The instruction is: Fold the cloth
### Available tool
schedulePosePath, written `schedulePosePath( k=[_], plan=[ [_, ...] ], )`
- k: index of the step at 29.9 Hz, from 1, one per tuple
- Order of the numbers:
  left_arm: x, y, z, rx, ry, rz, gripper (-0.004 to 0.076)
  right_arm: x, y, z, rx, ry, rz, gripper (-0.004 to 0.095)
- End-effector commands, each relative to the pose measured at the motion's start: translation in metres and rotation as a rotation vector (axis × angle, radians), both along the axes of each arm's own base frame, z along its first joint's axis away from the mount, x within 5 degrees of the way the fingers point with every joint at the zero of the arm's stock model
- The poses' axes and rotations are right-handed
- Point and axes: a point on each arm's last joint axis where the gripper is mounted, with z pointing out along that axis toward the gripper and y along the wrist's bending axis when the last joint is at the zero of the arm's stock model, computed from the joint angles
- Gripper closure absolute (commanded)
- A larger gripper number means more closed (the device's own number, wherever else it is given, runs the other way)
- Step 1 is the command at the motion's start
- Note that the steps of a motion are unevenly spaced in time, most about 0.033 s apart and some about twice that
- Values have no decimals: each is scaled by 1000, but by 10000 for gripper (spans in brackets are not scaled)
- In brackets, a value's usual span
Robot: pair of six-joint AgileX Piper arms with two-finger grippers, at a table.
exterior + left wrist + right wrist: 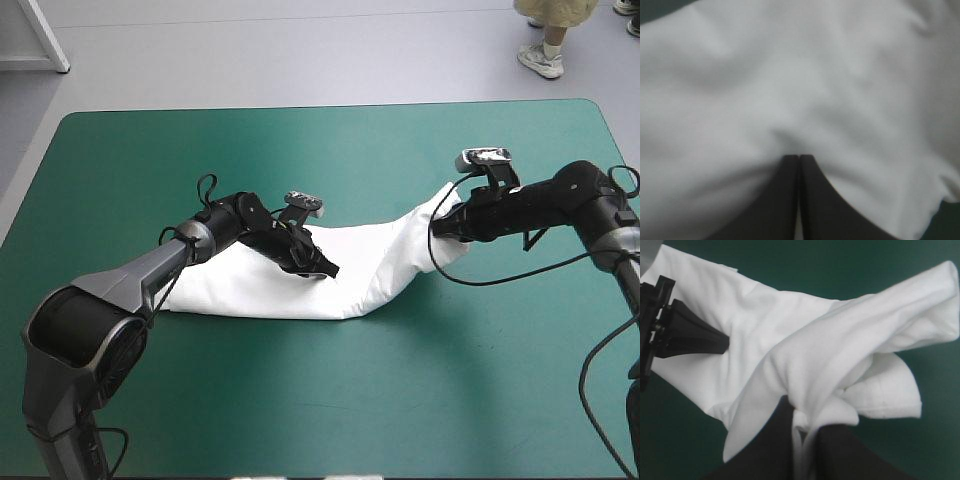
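The white T-shirt (270,285) lies as a long, loosely folded band across the middle of the teal-green table, its right end raised. My left gripper (328,268) rests low on the shirt's middle. In the left wrist view its black fingers (799,159) meet in a point, and the T-shirt (790,75) puckers at their tips. My right gripper (450,222) holds the raised right end. In the right wrist view it (800,412) is all but shut, with a bunched fold of the T-shirt (840,340) between the fingers. The left gripper (726,342) also shows there, farther off.
Teal-green cover (350,400) shows on every side of the shirt. A loose flap of the shirt (885,395) hangs beside my right gripper.
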Motion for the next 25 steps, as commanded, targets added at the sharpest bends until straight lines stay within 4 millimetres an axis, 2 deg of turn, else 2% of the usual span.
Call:
schedulePosePath(
  k=[1, 4, 7, 10, 14, 17, 20, 25],
  plan=[
    [2, 1, 26, -31, -108, 28, 705, -7, 24, 33, 18, -100, 31, 923],
    [2, 14, 48, -3, -196, 34, 705, -9, 40, 41, 14, -130, 48, 923],
    [3, 40, 80, 76, -305, 87, 705, -9, 52, 48, 24, -150, 60, 923],
    [-1, 73, 122, 183, -427, 157, 705, -7, 64, 52, 34, -152, 90, 923],
    [-24, 112, 178, 310, -572, 234, 705, -1, 93, 56, 45, -162, 165, 923],
    [-42, 132, 205, 379, -618, 287, 705, 4, 121, 60, 62, -170, 223, 923],
    [-61, 145, 225, 432, -635, 318, 705, 10, 158, 63, 81, -186, 294, 923],
    [-82, 154, 240, 453, -632, 333, 705, 13, 210, 61, 89, -182, 385, 923]
  ],
)
